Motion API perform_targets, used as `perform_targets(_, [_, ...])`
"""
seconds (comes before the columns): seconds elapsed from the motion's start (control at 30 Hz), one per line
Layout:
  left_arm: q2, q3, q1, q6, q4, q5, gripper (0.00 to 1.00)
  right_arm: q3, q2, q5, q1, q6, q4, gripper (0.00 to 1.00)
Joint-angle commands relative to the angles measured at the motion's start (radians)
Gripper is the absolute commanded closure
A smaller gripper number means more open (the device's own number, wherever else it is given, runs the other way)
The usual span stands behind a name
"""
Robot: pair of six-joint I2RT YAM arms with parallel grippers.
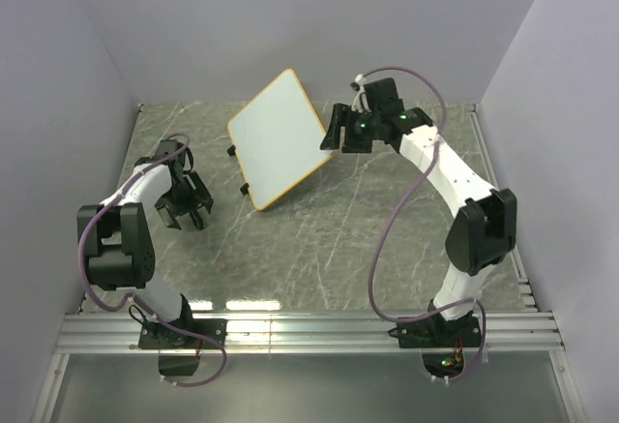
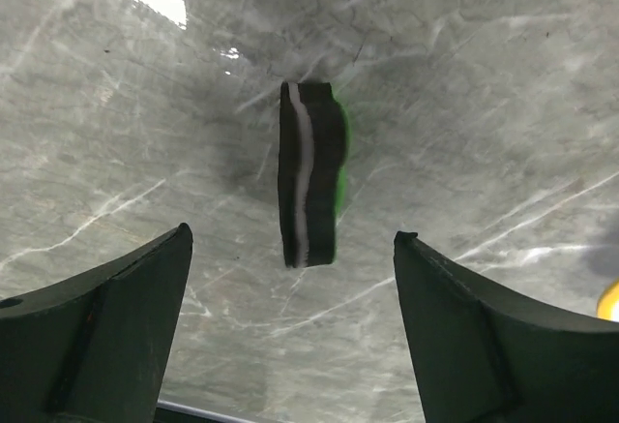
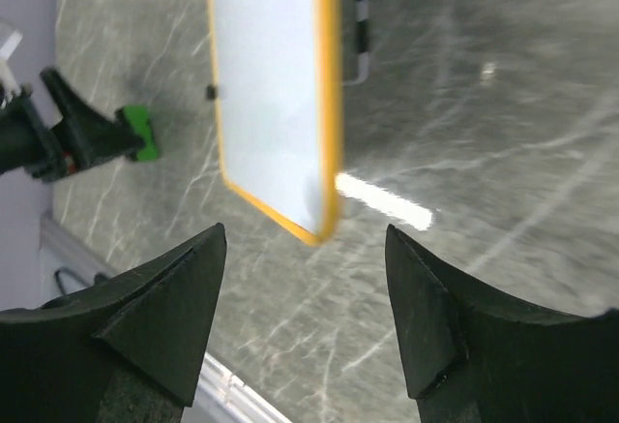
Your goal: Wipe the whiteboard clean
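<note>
Right claw, fingers spread, is hovering just beside the right corner of the blank board toward the far edge of the table, while left claw is hanging spread over the eraser, left of the board.

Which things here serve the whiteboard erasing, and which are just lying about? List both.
For the job: white rectangular whiteboard with orange frame, face blank; green-and-black eraser block, lying below the open left gripper; open right gripper by the board.
Just there: grey marbled tabletop; silver metal rails at the near edge.
</note>
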Motion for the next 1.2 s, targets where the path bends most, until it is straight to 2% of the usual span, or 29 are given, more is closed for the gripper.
perform_targets(0.0, [-0.043,0.001,0.002,-0.013,0.026,0.026,0.11,-0.058,-0.099,0.112,-0.058,-0.023,-0.034,0.26])
perform_targets(0.3, [-0.274,0.071,0.000,-0.010,0.002,0.015,0.12,-0.264,-0.274,0.083,-0.099,0.034,0.072,0.26])
perform_targets(0.4, [-0.285,0.073,0.000,0.019,-0.013,0.015,0.12,-0.285,-0.313,0.073,-0.095,0.078,0.073,0.27])
perform_targets(0.6, [-0.293,0.048,0.000,0.042,-0.056,0.073,0.26,-0.310,-0.493,0.093,-0.052,0.136,0.050,0.27])
perform_targets(0.67, [-0.360,0.070,0.000,0.041,-0.064,0.153,0.24,-0.317,-0.563,0.080,-0.021,0.166,0.041,0.27])
perform_targets(0.7, [-0.450,0.070,0.000,0.045,-0.057,0.187,0.18,-0.328,-0.631,0.060,-0.010,0.178,0.041,0.27])
perform_targets(0.77, [-0.477,0.072,-0.027,0.064,-0.083,0.219,0.21,-0.394,-0.698,0.032,-0.004,0.224,0.050,0.27])
perform_targets(0.83, [-0.563,0.004,-0.035,0.038,-0.084,0.198,0.19,-0.475,-0.825,0.000,0.003,0.264,0.024,0.28])
perform_targets(0.87, [-0.563,-0.025,-0.034,0.031,-0.081,0.205,0.18,-0.500,-0.826,-0.006,0.003,0.278,0.007,0.28])
perform_targets(1.03, [-0.706,-0.174,-0.037,-0.025,-0.061,0.294,0.15,-0.633,-1.079,-0.017,0.008,0.354,-0.078,0.28])
perform_targets(1.17, [-0.746,-0.162,-0.049,-0.012,-0.064,0.297,0.15,-0.655,-1.192,0.018,0.008,0.386,-0.143,0.27])
